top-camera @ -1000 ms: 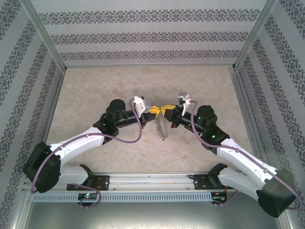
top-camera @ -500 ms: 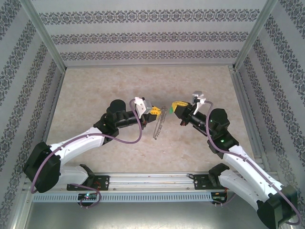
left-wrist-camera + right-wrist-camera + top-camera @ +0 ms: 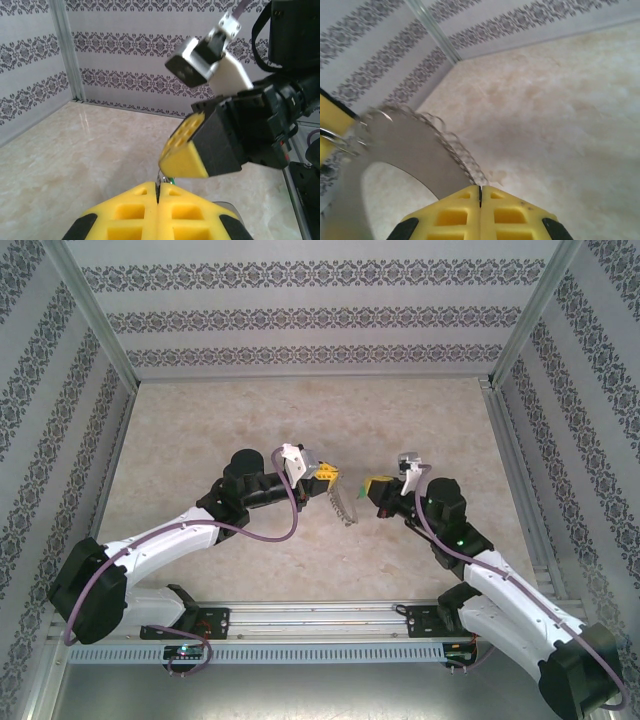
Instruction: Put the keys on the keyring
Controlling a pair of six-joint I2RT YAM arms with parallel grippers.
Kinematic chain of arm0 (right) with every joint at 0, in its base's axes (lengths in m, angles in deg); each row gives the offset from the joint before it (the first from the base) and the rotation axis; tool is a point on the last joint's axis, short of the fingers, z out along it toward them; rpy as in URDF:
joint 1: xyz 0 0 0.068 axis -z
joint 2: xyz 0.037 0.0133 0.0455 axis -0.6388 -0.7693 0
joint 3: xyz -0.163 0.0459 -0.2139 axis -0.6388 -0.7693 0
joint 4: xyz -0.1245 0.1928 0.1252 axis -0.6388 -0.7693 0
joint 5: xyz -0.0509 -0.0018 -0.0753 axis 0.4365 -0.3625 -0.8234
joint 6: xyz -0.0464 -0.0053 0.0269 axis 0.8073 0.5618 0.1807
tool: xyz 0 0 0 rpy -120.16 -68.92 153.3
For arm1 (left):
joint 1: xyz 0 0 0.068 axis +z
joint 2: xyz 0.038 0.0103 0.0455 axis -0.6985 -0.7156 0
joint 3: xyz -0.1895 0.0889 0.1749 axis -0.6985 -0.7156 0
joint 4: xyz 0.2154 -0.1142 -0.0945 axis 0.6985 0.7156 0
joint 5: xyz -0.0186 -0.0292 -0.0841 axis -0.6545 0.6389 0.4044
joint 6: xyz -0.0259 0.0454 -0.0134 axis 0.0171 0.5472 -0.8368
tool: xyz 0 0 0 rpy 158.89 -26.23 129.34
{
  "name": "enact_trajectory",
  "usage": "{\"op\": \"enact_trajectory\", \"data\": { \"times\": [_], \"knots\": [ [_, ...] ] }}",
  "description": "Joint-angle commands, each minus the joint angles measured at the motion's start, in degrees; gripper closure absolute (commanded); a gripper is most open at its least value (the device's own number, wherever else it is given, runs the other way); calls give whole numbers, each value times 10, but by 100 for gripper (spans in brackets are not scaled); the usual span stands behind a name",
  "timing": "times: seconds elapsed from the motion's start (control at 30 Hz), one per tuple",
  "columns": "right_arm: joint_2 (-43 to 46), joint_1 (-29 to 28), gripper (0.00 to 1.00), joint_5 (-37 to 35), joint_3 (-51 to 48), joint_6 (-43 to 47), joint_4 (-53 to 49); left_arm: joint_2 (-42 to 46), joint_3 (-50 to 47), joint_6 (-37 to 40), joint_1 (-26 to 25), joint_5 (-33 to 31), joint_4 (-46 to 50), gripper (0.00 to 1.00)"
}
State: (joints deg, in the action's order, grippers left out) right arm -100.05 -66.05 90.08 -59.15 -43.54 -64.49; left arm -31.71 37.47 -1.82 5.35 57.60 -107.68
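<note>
Lab test cell: beige marble-look tabletop [image 3: 200, 420] boxed by patterned wallpaper panels [image 3: 300, 310] (left, right, far) on aluminium posts [image 3: 95, 310]; arm bases [image 3: 190, 608] bolted to near rail [image 3: 320, 618].

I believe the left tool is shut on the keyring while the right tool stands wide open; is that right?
Not quite: the right tool is shut, its yellow fingers pressed together in the right wrist view. The left tool is indeed shut on the keyring.
</note>
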Motion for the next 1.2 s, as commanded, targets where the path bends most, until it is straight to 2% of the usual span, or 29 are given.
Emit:
{"op": "enact_trajectory", "data": {
  "times": [0.0,0.33,0.83,1.03,1.17],
  "knots": [
    [-11,7,100,-44,-20,-10,-26,19,-6,-7,-7,-7,-53,100],
    [-92,7,100,-92,-51,-24,-31,20,-13,-12,-7,-13,-66,100],
    [-243,2,100,-97,-15,-33,23,28,-26,-18,-7,-18,-78,100],
    [-225,6,70,-92,4,-35,14,28,-27,-14,-7,-21,-79,100],
    [-173,21,65,-74,19,-43,-6,24,-32,-16,-7,-26,-86,100]
  ]
}}
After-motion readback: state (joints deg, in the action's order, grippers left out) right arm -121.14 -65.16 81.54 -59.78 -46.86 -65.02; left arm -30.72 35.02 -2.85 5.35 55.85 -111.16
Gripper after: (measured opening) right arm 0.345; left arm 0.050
